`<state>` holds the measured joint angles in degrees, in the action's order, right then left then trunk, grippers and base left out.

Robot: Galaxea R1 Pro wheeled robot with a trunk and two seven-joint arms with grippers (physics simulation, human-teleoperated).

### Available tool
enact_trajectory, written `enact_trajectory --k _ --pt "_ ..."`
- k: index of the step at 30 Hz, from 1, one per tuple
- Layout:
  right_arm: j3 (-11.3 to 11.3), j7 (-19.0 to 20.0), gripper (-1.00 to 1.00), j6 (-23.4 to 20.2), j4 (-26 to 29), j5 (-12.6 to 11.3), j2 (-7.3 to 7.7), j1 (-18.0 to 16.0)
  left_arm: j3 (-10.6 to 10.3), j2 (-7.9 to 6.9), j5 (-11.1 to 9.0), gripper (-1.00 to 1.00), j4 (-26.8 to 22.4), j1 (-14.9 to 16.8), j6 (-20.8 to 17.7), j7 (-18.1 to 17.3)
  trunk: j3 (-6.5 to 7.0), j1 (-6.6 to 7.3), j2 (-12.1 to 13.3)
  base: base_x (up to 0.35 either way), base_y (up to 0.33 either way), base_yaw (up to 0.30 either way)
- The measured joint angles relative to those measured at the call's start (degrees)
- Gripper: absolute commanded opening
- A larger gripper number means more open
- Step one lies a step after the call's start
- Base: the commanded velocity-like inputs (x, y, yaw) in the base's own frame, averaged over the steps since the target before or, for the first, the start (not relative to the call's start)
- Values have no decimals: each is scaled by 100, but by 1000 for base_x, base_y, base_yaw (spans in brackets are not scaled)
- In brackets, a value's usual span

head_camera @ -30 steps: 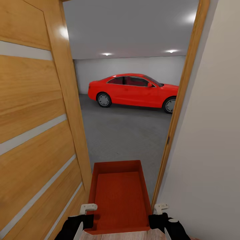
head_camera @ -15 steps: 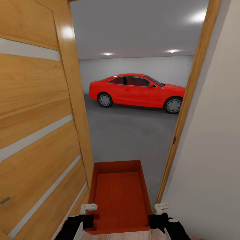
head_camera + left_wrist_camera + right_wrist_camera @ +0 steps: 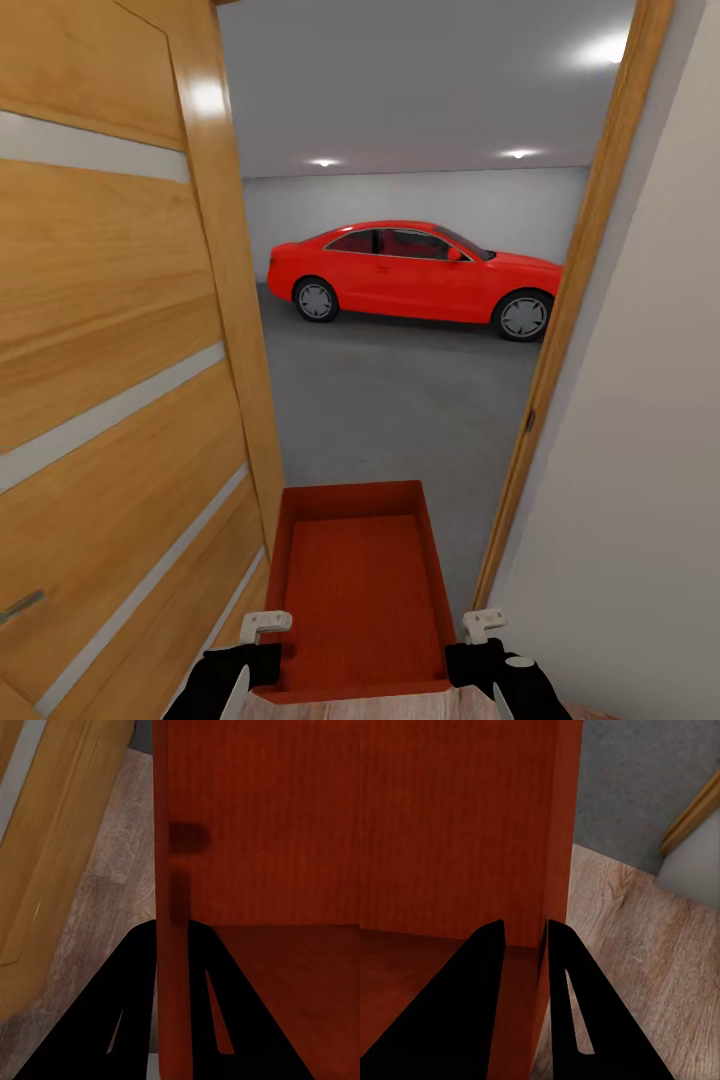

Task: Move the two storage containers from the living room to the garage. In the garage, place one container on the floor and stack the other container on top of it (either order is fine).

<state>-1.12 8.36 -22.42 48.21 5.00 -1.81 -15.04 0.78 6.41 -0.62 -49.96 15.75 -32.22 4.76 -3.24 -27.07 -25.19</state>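
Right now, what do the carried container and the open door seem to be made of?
The storage container looks like thin red-orange plastic: straight matte walls and a finely ribbed bottom. The door looks like varnished wood, with grain, a lamp's glare near its top and pale inlaid strips. Being renders, both remain guesses.

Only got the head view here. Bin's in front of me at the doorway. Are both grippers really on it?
Observer: Left gripper pinches the bin wall, one finger inside, one outside.
Operator: Right one?
Observer: Right gripper straddles its wall the same way.
Operator: What's under the bin?
Observer: Wood planks beside the right wall, with grey concrete beyond them. The door stands close by the left wall.
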Motion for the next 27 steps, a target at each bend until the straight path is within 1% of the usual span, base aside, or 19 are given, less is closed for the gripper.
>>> enact_trajectory --k 7,27 --pt "2 0 -100 1 1 -2 0 0 0 0 0 -100 0 0 1 0 0 0 0 0 114 0" --pt "0 -5 -100 0 1 -8 0 1 -1 0 1 -100 0 0 1 0 0 0 0 0 3 0"
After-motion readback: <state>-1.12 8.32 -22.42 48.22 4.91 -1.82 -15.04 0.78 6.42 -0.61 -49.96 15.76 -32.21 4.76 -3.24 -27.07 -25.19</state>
